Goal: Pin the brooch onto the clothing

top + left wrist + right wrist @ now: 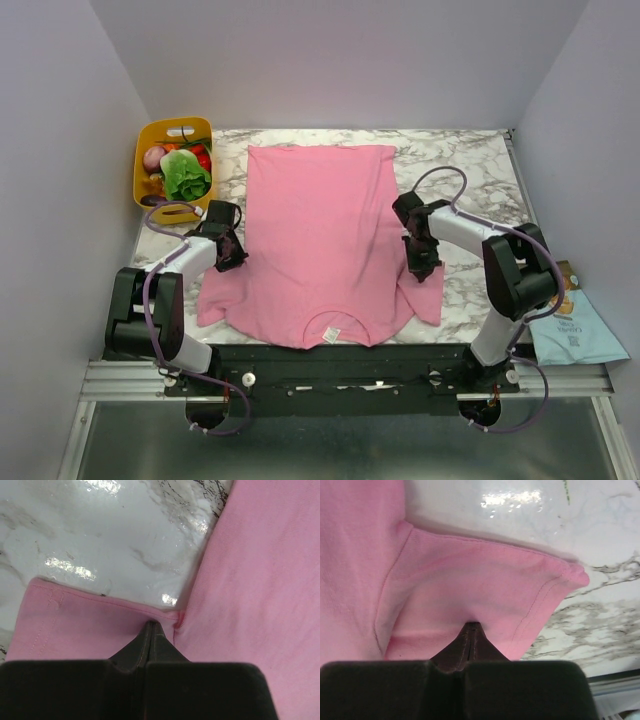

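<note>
The clothing [320, 230], a pink T-shirt, lies flat on the marble table [480, 170] with its white label [331, 334] at the near edge. My left gripper [232, 255] is at the left sleeve. In the left wrist view its jaws are shut, and the tips [151, 625] pinch puckered fabric [240, 580] at the armpit seam. My right gripper [420, 265] is at the right sleeve. Its shut tips [472, 626] pinch the sleeve fabric [470, 580], which tents up to them. The brooch is not in view.
A yellow basket [145, 190] of toy vegetables stands at the table's back left corner. A light blue packet [575, 325] lies off the table's right edge. Grey walls close in the left, back and right sides.
</note>
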Controlling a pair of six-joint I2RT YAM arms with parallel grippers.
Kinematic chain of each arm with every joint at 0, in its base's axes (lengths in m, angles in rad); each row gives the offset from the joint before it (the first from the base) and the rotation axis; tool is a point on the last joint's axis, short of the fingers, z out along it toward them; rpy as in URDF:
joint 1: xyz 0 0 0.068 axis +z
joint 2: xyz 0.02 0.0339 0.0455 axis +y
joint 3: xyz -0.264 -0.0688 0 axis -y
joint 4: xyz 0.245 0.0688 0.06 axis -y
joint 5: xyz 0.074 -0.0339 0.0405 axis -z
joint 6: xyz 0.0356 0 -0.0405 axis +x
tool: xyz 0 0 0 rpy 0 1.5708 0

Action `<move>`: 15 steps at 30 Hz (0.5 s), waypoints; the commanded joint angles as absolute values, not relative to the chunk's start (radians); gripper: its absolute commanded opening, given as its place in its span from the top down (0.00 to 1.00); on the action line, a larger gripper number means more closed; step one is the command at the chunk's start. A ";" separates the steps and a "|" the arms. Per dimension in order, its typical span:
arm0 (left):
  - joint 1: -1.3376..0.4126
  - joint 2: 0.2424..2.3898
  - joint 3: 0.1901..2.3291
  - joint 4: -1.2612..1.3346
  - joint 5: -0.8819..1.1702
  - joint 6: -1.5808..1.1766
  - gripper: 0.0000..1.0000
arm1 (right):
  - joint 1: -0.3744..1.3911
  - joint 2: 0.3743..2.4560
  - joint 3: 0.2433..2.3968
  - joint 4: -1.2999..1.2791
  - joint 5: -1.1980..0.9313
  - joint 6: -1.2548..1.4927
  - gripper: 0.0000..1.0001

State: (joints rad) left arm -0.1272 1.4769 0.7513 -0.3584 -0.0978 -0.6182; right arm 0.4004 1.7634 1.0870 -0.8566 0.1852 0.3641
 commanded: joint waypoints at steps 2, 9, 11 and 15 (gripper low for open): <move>-0.126 1.520 0.729 -0.397 -0.176 -0.618 1.00 | 0.399 1.833 1.108 -0.949 0.333 0.341 0.99; -0.126 1.517 0.727 -0.403 -0.198 -0.620 1.00 | 0.399 1.864 1.092 -0.999 0.428 0.322 0.99; -0.126 1.511 0.732 -0.410 -0.212 -0.620 1.00 | 0.397 1.871 1.089 -1.011 0.454 0.325 0.99; -0.129 1.502 0.732 -0.414 -0.221 -0.617 1.00 | 0.399 1.862 1.078 -1.014 0.457 0.324 0.99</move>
